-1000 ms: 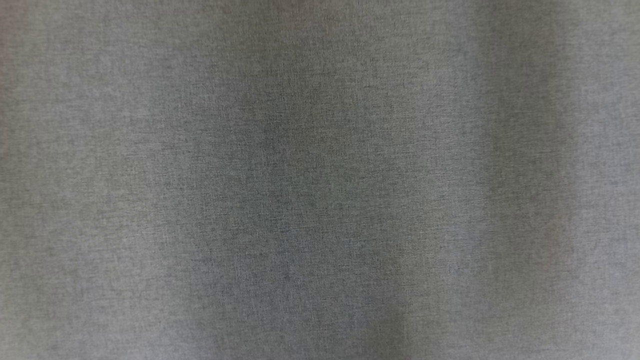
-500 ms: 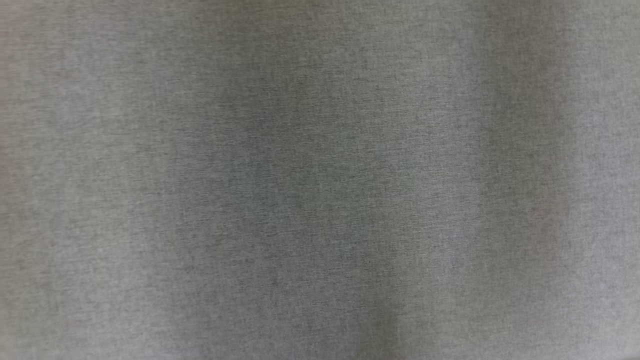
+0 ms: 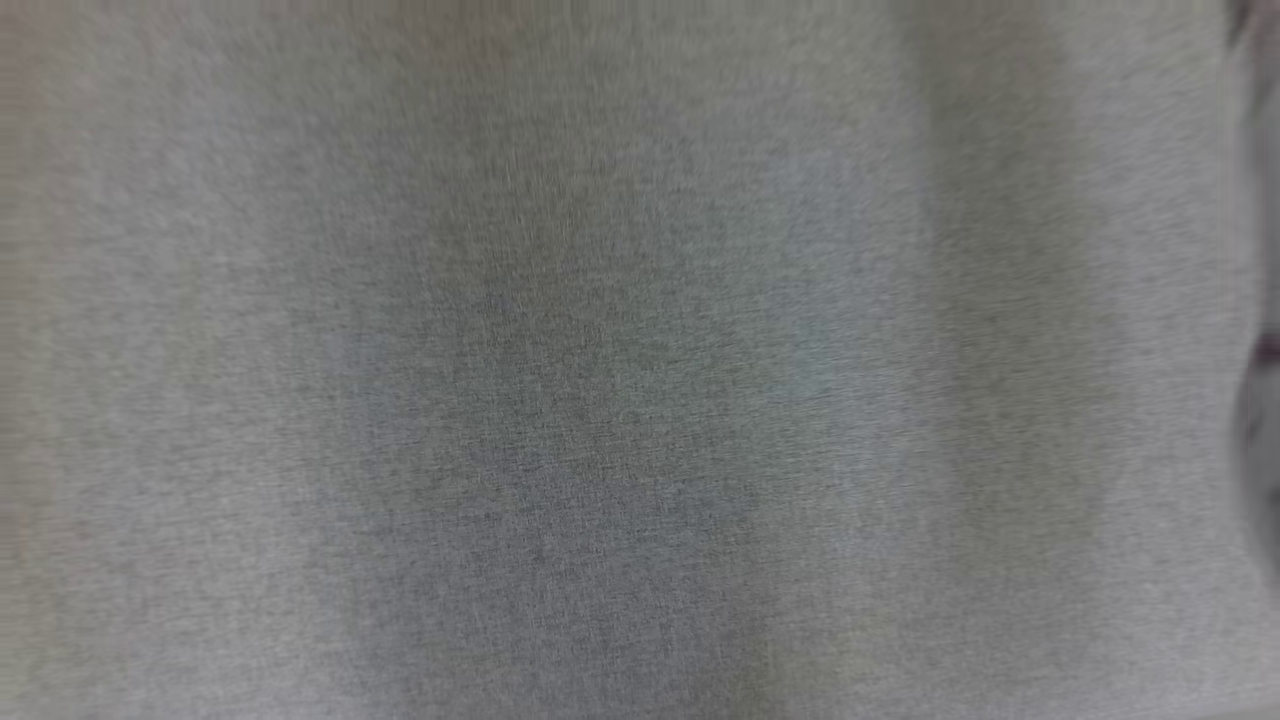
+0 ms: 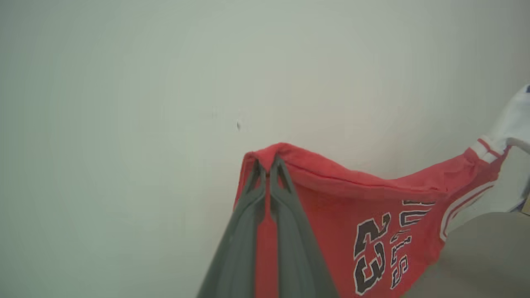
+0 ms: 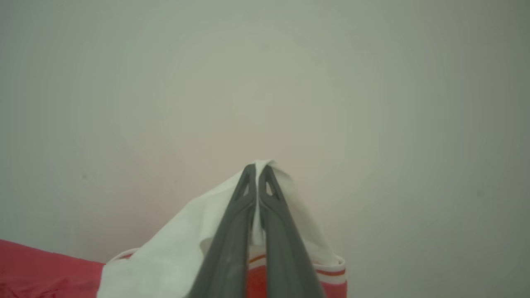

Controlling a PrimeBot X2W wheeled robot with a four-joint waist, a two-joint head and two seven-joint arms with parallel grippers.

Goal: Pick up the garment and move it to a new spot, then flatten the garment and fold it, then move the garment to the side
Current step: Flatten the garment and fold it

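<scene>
Jersey (image 4: 331,198) looks soft, light, saggy: left gripper (image 4: 269,162) clamped on its red edge one side of the 23 (image 4: 370,256), right gripper (image 5: 257,167) clamped on white cloth (image 5: 165,248) far side; edge grips suit it

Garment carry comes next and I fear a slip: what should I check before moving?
1. Left gripper shut on the garment at its red edge: ok.
2. Right gripper shut on the white sleeve: ok.
3. Cloth between the grips slack, not strained: ok.
4. Lower hem hanging free: cannot tell, it is out of frame.
5. Landing spot: the head view gives a blurred grey surface, cannot tell.
</scene>
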